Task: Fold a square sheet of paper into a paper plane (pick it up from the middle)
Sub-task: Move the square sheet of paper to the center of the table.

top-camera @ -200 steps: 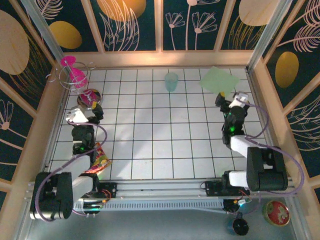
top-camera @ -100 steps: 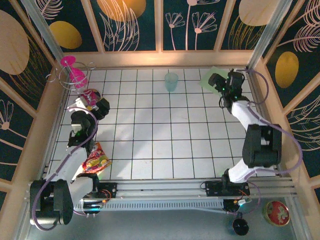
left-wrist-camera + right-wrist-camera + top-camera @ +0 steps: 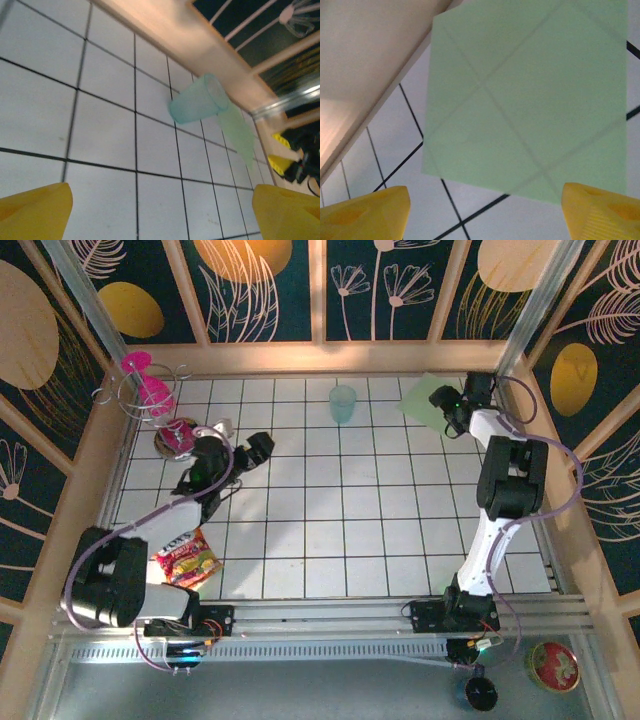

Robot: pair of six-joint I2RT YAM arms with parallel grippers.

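My right fingers (image 3: pixel 365 212) and left fingers (image 3: pixel 32 210) are apart and empty, the square sheet of paper (image 3: pixel 520 100) lies flat on the surface (image 3: pixel 520 225), nothing folded yet.

Light green square sheet of paper (image 3: pixel 520 100), flat, unfolded, far right.

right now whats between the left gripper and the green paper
The pale teal cup stands between the left gripper and the paper, as the top and left wrist views show.
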